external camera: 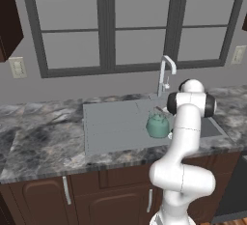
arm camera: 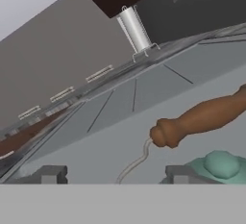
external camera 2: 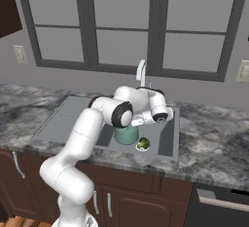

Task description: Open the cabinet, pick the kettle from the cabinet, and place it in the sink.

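From the left base view I see the marbled surface point(external camera: 43, 137) at 9 o'clock, then the sink point(external camera: 111, 122) with the kettle point(external camera: 157, 125) sitting upright in its right half, faucet point(external camera: 165, 74) at 12 o'clock of it. In my hand view the fingers point(arm camera: 113, 174) stand apart, released, kettle lid at 4 o'clock. A small green piece point(external camera 2: 142, 144) lies just beside the kettle

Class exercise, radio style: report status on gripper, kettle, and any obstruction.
Gripper open, over the sink. Kettle upright in basin, released. Broccoli piece beside kettle; no obstruction seen.
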Tool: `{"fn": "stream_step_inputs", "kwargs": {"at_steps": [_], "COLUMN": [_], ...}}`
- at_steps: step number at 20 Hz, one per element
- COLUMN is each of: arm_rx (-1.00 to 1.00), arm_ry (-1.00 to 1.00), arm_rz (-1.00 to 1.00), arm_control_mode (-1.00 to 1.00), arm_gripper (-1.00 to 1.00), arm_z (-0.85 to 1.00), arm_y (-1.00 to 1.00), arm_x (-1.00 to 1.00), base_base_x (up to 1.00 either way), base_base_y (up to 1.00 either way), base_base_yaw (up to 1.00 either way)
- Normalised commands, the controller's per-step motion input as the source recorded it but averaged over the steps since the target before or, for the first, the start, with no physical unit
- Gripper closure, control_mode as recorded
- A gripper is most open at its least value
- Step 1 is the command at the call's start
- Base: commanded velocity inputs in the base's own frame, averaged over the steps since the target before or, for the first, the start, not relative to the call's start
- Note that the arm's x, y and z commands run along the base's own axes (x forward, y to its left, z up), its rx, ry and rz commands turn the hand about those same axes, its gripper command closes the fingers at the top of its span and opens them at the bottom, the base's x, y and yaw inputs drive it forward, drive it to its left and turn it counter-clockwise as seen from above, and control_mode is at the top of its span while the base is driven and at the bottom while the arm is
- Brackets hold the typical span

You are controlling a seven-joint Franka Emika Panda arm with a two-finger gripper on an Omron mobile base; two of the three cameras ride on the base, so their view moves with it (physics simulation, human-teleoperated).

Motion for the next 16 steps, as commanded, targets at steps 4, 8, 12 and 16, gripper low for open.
{"fn": "stream_step_inputs", "kwargs": {"at_steps": [4, 8, 12, 16], "arm_rx": [0.0, 0.0, -0.02, -0.15], "arm_ry": [0.0, 0.0, 0.0, -0.03], "arm_rz": [0.0, 0.0, 0.0, 0.0], "arm_control_mode": [-1.0, -1.0, -1.0, -1.0], "arm_gripper": [-1.0, -1.0, -1.0, -1.0], "arm_z": [0.0, 0.0, -0.09, -0.15], "arm_y": [-0.18, -0.19, -0.11, -0.02], "arm_x": [0.0, -0.04, -0.13, -0.17], "base_base_x": [0.0, 0.0, 0.0, 0.0], "base_base_y": [0.0, 0.0, 0.0, 0.0], "base_base_yaw": [0.0, 0.0, 0.0, 0.0]}}
